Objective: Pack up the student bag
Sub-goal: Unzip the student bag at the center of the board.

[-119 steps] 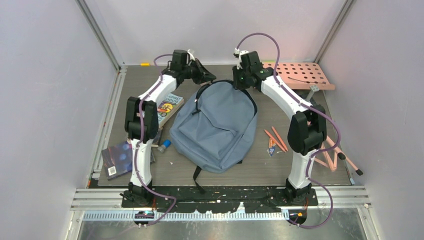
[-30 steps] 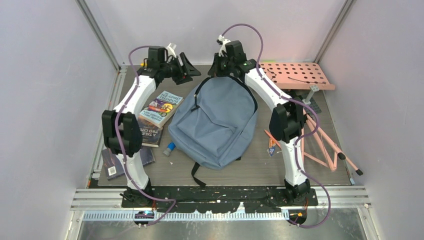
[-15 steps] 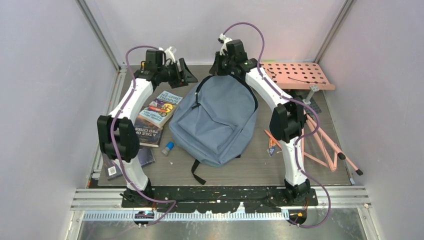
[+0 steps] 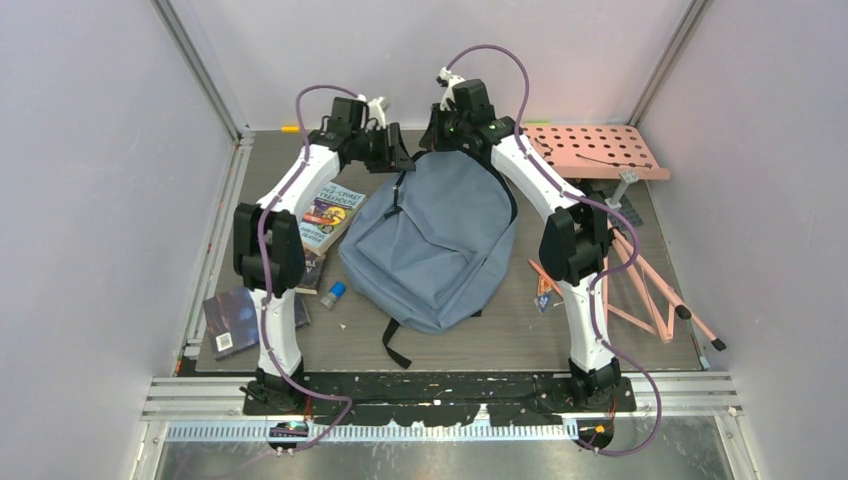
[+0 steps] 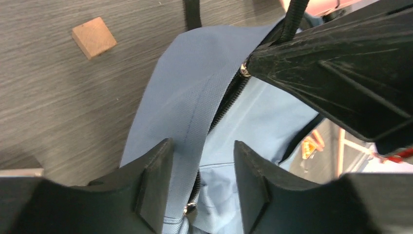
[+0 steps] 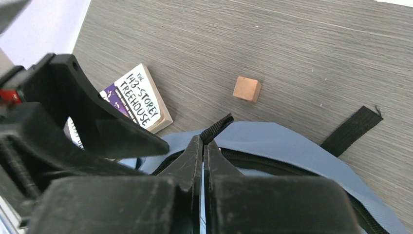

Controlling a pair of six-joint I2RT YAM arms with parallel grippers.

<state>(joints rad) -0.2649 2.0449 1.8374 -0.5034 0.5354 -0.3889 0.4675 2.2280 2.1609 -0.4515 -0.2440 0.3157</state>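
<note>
The grey-blue student bag (image 4: 432, 240) lies flat in the middle of the table, top end away from me. My right gripper (image 4: 441, 133) is at the bag's top edge, shut on a black zipper pull cord (image 6: 217, 127); its jaws (image 6: 203, 144) are pressed together. My left gripper (image 4: 396, 157) is open over the bag's upper left corner. In the left wrist view its fingers (image 5: 157, 185) straddle the bag's fabric edge and dark zipper line (image 5: 221, 109), with a metal slider (image 5: 189, 208) low between them. The right gripper (image 5: 341, 63) fills that view's upper right.
Stacked books (image 4: 326, 218), one titled 143-Storey Treehouse (image 6: 139, 105), lie left of the bag, with a dark book (image 4: 235, 318) and a small blue object (image 4: 335, 293) nearer. A small wooden block (image 6: 247, 88) sits beyond the bag. A pink pegboard (image 4: 600, 150) and pink rods (image 4: 655, 300) are on the right.
My left arm has swung out to the left and back to the bag's upper left corner. My right gripper has stayed at the bag's top edge.
</note>
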